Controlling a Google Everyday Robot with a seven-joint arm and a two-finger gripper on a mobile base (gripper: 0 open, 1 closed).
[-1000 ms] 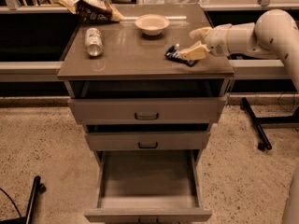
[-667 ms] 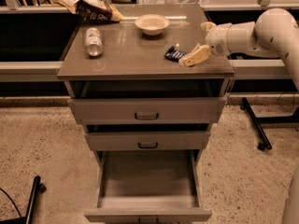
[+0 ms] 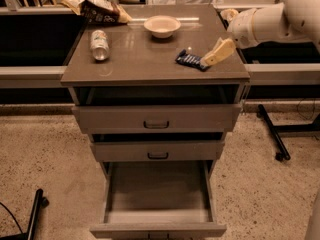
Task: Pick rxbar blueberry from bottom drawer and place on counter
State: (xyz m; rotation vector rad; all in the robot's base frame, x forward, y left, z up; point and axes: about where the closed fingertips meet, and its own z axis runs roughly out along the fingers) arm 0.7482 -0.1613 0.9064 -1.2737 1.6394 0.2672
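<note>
Snack bar (image 3: 190,60): flat on the counter (image 3: 135,59), right front part.
Gripper (image 3: 216,38): over the counter's right edge, fingers spread wide, holding nothing; lower finger (image 3: 219,52) tip just beside the bar.
Bottom drawer (image 3: 157,229): pulled out.
Also on the counter: can (image 3: 100,44), bowl (image 3: 162,26), bag (image 3: 99,10).

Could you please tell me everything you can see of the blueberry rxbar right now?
The rxbar blueberry is a small, flat, rectangular bar in a dark blue, slightly shiny wrapper with pale lettering too small to read. It lies flat on the counter, towards the right front corner, at a slant to the counter's edges. The gripper sits at its right end, seemingly touching it. The bowl and the can lie well apart from it.
</note>
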